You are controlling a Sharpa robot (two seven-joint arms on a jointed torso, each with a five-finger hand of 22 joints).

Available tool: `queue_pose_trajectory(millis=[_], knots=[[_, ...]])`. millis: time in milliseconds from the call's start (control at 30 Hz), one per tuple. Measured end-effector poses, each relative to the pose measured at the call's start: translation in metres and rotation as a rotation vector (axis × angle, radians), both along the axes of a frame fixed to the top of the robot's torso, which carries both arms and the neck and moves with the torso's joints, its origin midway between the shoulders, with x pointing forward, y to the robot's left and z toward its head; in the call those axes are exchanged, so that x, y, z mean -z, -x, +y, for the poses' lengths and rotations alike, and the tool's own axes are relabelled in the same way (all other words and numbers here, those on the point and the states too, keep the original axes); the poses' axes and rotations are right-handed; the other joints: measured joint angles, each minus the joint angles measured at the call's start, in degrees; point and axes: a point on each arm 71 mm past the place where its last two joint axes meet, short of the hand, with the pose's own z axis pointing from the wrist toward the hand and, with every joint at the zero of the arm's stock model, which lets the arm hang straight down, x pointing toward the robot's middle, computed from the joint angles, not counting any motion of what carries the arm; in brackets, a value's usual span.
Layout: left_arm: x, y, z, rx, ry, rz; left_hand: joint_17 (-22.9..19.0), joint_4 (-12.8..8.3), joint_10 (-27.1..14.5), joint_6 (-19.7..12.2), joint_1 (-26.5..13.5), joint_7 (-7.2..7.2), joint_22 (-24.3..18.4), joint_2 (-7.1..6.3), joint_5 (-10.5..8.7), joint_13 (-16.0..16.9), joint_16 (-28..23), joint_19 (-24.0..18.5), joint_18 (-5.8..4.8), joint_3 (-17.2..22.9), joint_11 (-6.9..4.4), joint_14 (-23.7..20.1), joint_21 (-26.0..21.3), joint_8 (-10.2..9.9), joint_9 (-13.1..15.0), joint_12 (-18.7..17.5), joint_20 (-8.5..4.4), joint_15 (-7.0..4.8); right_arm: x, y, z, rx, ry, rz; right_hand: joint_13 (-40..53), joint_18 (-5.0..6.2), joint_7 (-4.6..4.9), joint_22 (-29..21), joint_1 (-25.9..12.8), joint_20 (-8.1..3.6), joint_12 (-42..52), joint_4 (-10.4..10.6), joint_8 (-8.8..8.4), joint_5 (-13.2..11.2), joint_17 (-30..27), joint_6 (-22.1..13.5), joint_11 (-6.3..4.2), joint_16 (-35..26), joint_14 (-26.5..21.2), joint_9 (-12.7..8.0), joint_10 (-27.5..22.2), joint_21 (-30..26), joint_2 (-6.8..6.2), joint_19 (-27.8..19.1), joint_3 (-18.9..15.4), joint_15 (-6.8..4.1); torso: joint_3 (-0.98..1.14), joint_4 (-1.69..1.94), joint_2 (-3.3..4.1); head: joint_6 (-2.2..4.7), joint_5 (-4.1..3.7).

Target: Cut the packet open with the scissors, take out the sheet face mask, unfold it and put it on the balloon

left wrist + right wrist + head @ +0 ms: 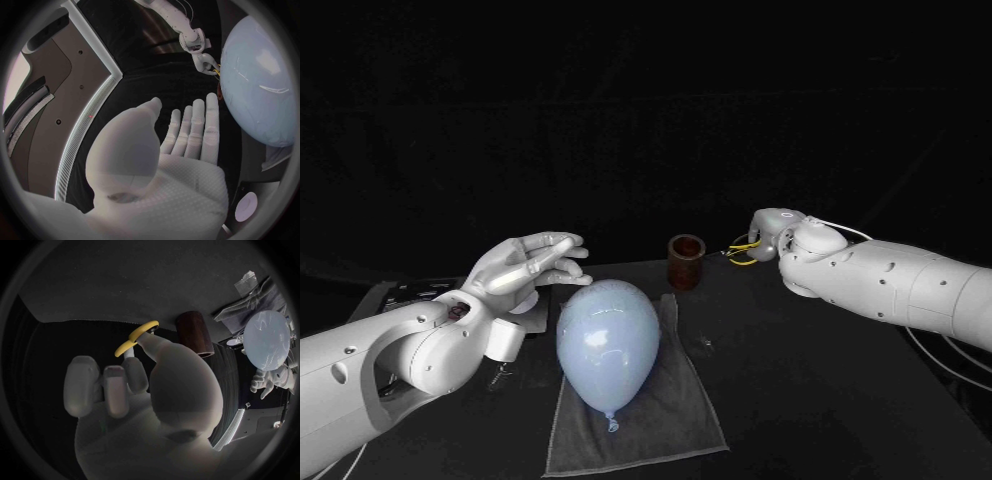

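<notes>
A pale blue balloon (pixel 606 345) (pixel 262 85) (pixel 267 340) lies on a grey cloth (pixel 646 425) in the middle of the table, knot toward me. My left hand (pixel 528 265) (pixel 181 150) hovers just left of the balloon's far end, palm bare, fingers straight, holding nothing. My right hand (pixel 773 238) (pixel 134 385) is raised at the back right. It holds the yellow-handled scissors (pixel 744 250) (pixel 136 337) (pixel 217 72) beside a brown cup (pixel 687 262) (pixel 194 333). The blades are hidden.
A dark tray with a pale rim (pixel 401 295) (pixel 81 125) sits at the left, behind my left arm. A small clear scrap (pixel 707 343) lies right of the cloth. Something clear and crumpled (pixel 250 282) lies past the balloon in the right wrist view.
</notes>
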Motion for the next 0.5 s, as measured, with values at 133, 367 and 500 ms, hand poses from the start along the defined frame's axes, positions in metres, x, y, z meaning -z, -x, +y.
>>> queue_pose_trajectory(millis=[133,367,500], knots=[[0.000,0.000,0.000,-0.002,-0.001,0.000,0.00,0.00,0.00,0.00,0.00,0.00,0.00,0.00,0.00,-0.01,0.00,0.00,-0.01,0.00,0.00,0.00,0.00,0.00,0.00,0.00,0.00,0.00,-0.007,0.001,-0.002,0.000,0.009,-0.011,0.00,-0.01,-0.04,0.05,-0.01,0.00,-0.01,0.00,0.00,-0.01,0.00,0.04,-0.10,0.00,0.16,0.00,0.10,0.09,0.01,0.00,0.00,-0.17,0.01,-0.01,0.00,0.15,-0.13],[0.000,-0.001,0.001,-0.003,-0.002,0.000,0.00,0.00,0.00,0.00,0.00,0.00,0.00,0.00,0.00,-0.01,0.00,0.00,-0.02,0.00,0.00,0.00,0.00,0.00,0.00,0.00,0.00,0.00,-0.026,0.002,0.004,-0.018,0.019,-0.034,0.12,-0.01,-0.12,0.45,-0.24,0.01,0.23,0.00,0.00,-0.19,0.00,0.12,-0.10,0.24,0.16,0.00,0.10,0.38,0.24,-0.01,0.00,-0.16,0.03,0.01,0.00,0.51,-0.51],[0.001,-0.001,0.000,-0.003,-0.001,0.000,-0.01,0.00,0.00,0.00,0.00,0.00,0.00,0.00,0.00,-0.01,0.00,0.00,-0.03,0.00,0.00,0.00,0.00,0.00,0.00,0.00,0.00,0.00,-0.034,0.004,0.010,-0.037,0.023,-0.039,0.16,-0.01,-0.33,0.65,-0.54,-0.04,0.23,0.00,0.00,-0.21,0.01,0.32,-0.10,0.24,0.16,0.00,0.10,0.55,-0.06,0.03,0.00,-0.17,0.01,-0.01,0.01,0.61,-0.64]])
